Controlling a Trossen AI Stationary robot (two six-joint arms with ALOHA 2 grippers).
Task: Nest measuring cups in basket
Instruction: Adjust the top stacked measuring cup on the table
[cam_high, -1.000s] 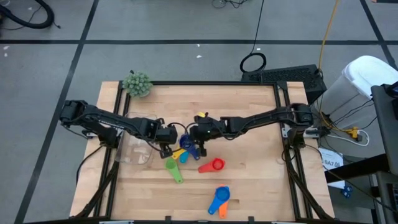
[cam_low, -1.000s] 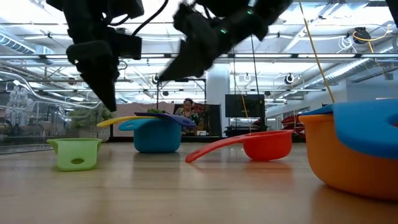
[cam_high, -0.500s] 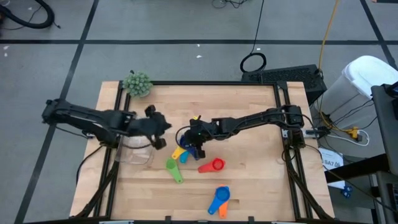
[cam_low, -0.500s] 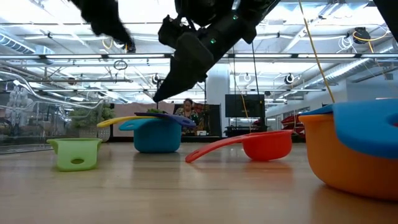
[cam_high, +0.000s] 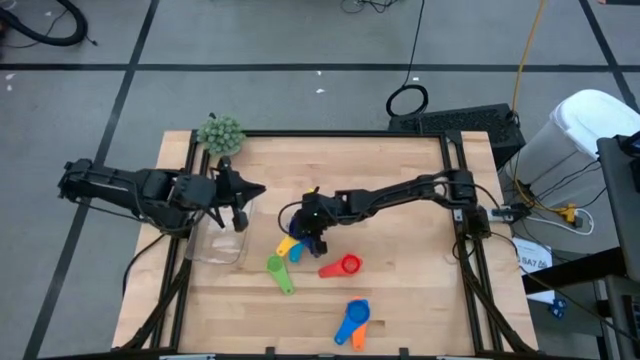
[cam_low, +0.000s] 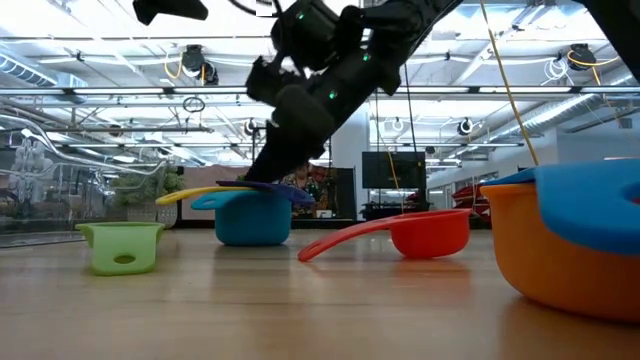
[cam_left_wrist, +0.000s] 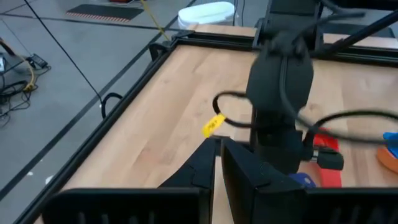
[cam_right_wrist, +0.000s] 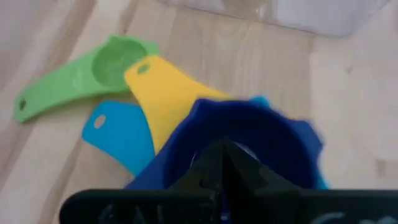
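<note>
Right pincer (cam_high: 316, 240) pinching dark blue cup (cam_right_wrist: 239, 149), left pincer (cam_high: 243, 208) pressed together above basket (cam_high: 215, 245).

My table (cam_high: 400, 280) is light wood in a black frame. On it, left of centre, sits the clear basket (cam_high: 218, 243). Mid-frame lie green (cam_high: 279, 270), yellow (cam_high: 286, 246) and red cups (cam_high: 342, 266); blue and orange cups (cam_high: 353, 322) lower down. A fuzzy green ball (cam_high: 220, 134) rests at the upper left corner.
</note>
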